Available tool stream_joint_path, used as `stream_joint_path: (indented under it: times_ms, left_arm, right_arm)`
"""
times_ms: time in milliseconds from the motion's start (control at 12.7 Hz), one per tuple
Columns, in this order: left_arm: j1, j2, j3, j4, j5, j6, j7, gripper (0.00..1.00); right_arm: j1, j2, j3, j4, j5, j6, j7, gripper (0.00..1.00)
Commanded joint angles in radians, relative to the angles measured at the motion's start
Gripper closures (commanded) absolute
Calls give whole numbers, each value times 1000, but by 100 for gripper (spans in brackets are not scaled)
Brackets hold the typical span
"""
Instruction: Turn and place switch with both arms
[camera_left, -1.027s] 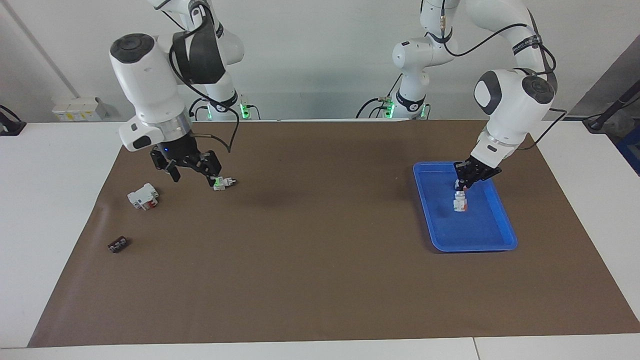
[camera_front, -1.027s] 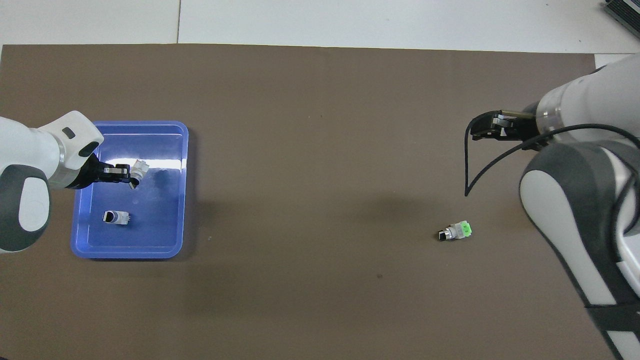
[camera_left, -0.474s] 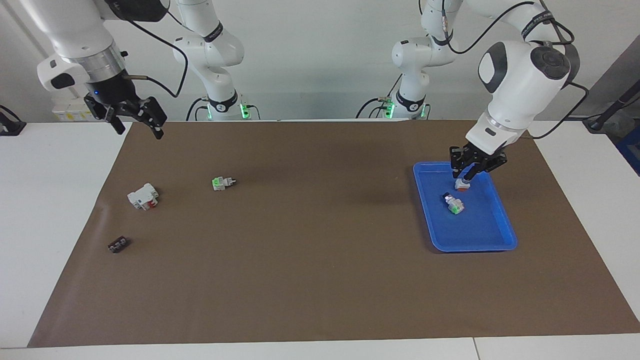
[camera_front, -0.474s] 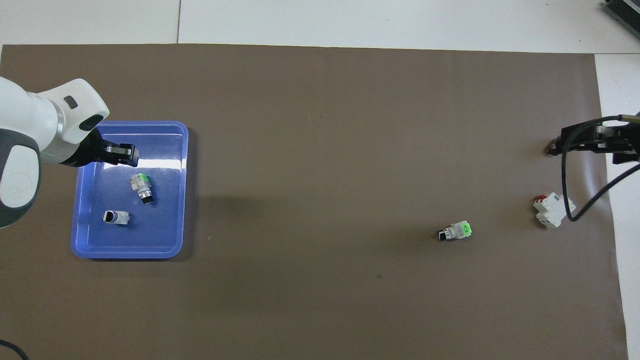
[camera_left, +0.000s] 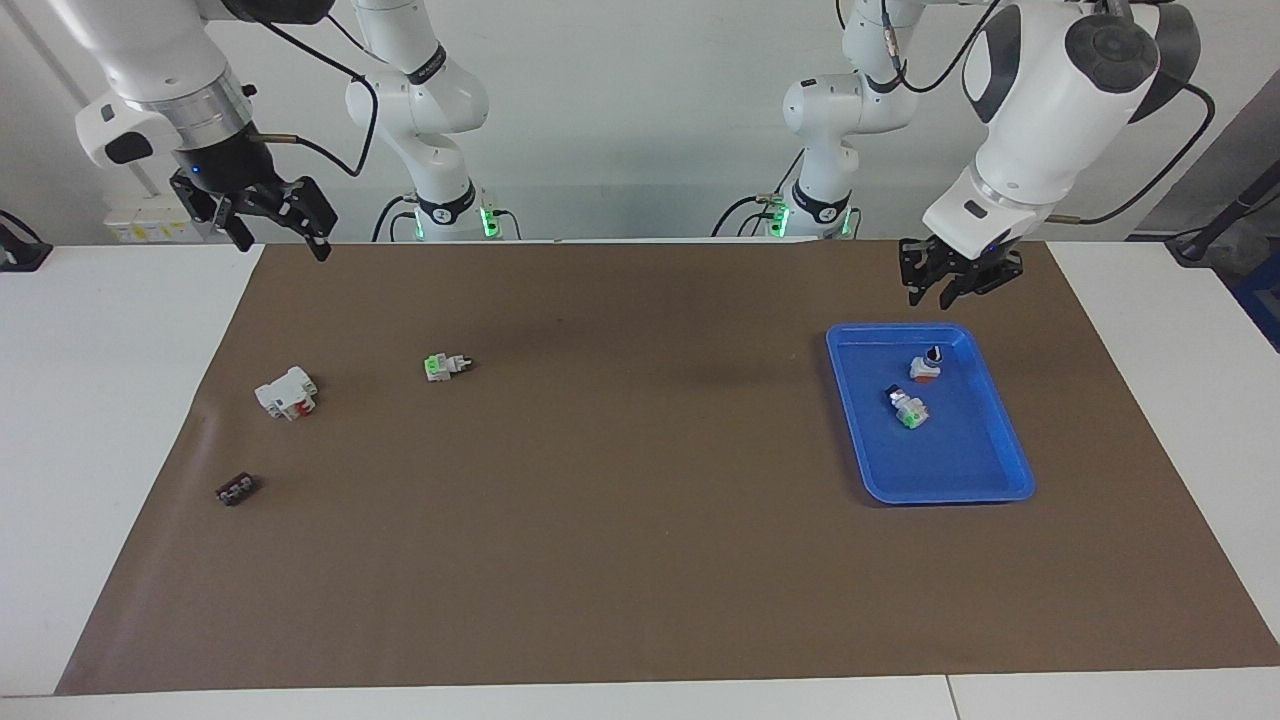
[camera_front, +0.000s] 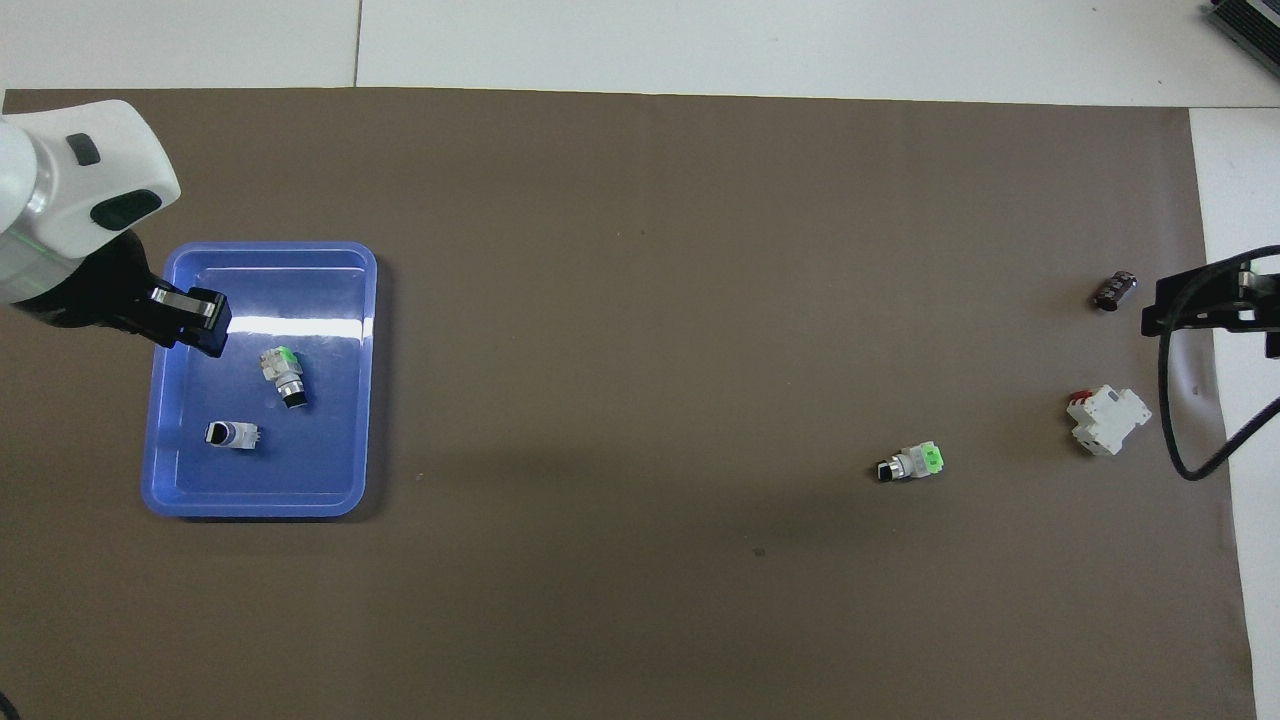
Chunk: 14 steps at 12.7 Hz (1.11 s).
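We are viewing a white worktop (camera_left: 120, 420) on which a brown mat (camera_left: 640, 560) is lying, reaching almost to the worktop's edges; a pale wall is rising by the robots' bases. The mat's middle is lying open, with objects gathered toward its two ends. Toward the left arm's end a blue tray (camera_left: 1000, 470) is sitting, and in it the switch (camera_left: 908, 408) is lying on its side, green dot showing, just beside a second switch with a black knob and red base (camera_left: 926, 367) that is lying nearer to the robots. The left claw (camera_left: 955, 285) is hanging released and empty over the tray, apart from the switch. The right claw (camera_left: 268, 220) is hanging released and empty over the mat at its own end. Toward that end we are seeing a green-ended switch (camera_left: 444, 366), a white breaker (camera_left: 286, 393) and a small dark part (camera_left: 236, 489), all well apart.
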Motion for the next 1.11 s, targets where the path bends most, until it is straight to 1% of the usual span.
stream_joint_path:
  times_ms: [0,158,474,553,632,711,948,1027]
  left_arm:
    - [-11,-44,4,-1,13,-13,9,0]
    - [-6,-52,4,-35,12,92,-9,0]
    - [9,-85,17,-109,3,119,-9,0]
    - [11,-86,18,-109,-14,120,-17,1]
    - [21,-86,18,-107,-45,120,-70,1]
    - [24,-86,17,-109,-50,125,-93,2]
    - [27,-86,21,-110,-42,146,-39,0]
    - [29,-92,24,-127,-37,149,-37,0]
  right_arm:
    - [-3,-28,9,-44,-11,-6,13,0]
    - [5,-29,12,-44,-24,-8,14,0]
    - [20,-29,15,-45,-32,-11,19,0]
    - [19,-29,15,-45,-32,-8,17,0]
    - [17,-29,15,-49,-32,-6,17,0]
    - [17,-31,15,-52,-32,-1,17,0]
    - [17,-35,15,-62,-32,9,17,0]
    - [17,-37,15,-64,-32,6,17,0]
